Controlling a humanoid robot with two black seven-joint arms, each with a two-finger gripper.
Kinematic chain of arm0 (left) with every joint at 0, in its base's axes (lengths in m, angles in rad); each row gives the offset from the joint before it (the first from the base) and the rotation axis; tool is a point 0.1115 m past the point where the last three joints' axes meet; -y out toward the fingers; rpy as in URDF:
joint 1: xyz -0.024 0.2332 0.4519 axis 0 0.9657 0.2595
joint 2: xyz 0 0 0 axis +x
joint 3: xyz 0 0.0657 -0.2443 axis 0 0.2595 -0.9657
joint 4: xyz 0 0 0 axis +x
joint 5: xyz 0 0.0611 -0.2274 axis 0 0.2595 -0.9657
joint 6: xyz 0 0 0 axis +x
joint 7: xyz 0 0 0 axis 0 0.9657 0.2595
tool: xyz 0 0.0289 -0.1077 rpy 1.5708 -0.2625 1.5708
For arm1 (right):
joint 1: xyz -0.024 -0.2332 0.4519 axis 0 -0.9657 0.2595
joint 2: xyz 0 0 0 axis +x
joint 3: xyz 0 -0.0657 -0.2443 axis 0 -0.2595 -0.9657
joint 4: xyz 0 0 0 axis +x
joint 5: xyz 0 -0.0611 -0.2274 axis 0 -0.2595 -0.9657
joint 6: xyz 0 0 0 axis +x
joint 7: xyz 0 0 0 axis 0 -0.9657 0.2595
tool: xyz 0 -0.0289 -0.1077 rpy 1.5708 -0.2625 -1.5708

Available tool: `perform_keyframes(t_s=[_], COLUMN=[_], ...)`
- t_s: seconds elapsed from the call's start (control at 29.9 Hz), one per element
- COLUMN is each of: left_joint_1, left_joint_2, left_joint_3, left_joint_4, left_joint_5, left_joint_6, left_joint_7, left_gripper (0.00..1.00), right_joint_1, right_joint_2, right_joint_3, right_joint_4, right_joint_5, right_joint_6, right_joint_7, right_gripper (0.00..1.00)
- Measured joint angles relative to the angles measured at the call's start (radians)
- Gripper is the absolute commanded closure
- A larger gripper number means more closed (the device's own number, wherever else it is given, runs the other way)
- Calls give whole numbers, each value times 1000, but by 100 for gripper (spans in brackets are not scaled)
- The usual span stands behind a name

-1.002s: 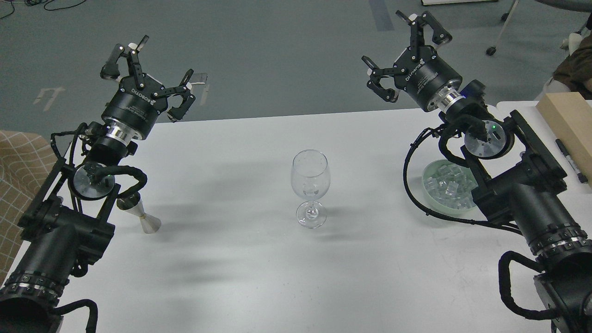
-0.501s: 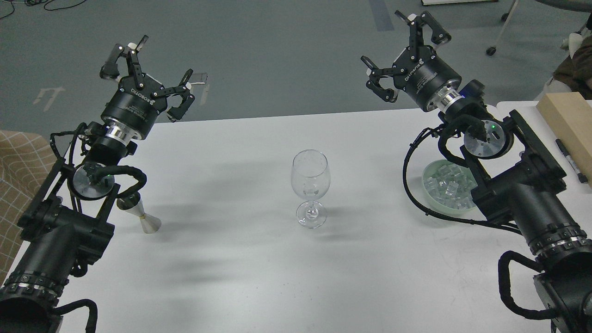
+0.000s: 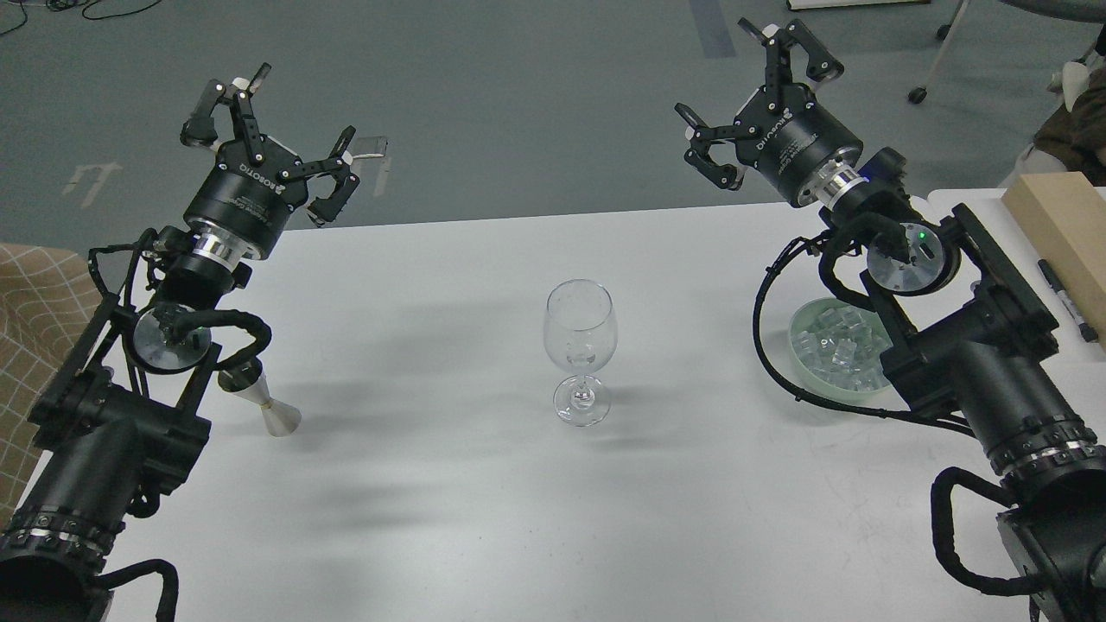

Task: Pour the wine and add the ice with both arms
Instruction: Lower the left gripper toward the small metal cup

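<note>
An empty clear wine glass (image 3: 580, 345) stands upright in the middle of the white table (image 3: 484, 510). Clear ice cubes (image 3: 834, 345) fill a shallow pale green bowl (image 3: 812, 371) at the right, partly hidden behind my right arm. A silver metal jigger (image 3: 268, 406) stands at the left, partly hidden by my left arm. My left gripper (image 3: 263, 130) is open and empty, raised above the table's far left edge. My right gripper (image 3: 756, 104) is open and empty, raised above the far right edge, beyond the bowl.
A light wooden box (image 3: 1058, 225) and a black pen (image 3: 1067, 301) lie at the table's right side. A tan checked cloth (image 3: 34, 311) is at the left edge. Grey floor lies beyond the table's far edge.
My left gripper has barely moved. My right arm has barely moved. The glass, bowl and jigger have not moved.
</note>
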Motion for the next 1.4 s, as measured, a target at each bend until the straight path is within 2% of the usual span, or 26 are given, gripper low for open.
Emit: perform_keyframes(t_s=[0.3, 0.6, 0.97, 1.27, 1.4], left_joint_1=[3, 97, 292, 494, 587], left_joint_2=[4, 45, 134, 164, 168], left_joint_3=[-13, -65, -132, -219, -266], left_joint_4=[-18, -178, -417, -547, -617], left_joint_5=[0, -7, -26, -181, -205], left_joint_6=[0, 0, 0, 29, 48], left_joint_7=[0, 15, 21, 98, 108], left_gripper=[2, 4, 4, 3, 2], right_joint_1=[-3, -6, -6, -13, -14], right_joint_2=[0, 0, 0, 0, 0], right_joint_3=[0, 0, -2, -2, -4], right_joint_4=[1, 4, 6, 3, 3], right_joint_5=[0, 0, 0, 0, 0], right_joint_6=[-2, -4, -6, -8, -8], right_joint_7=[0, 0, 0, 0, 0], right_gripper=[0, 0, 0, 0, 0])
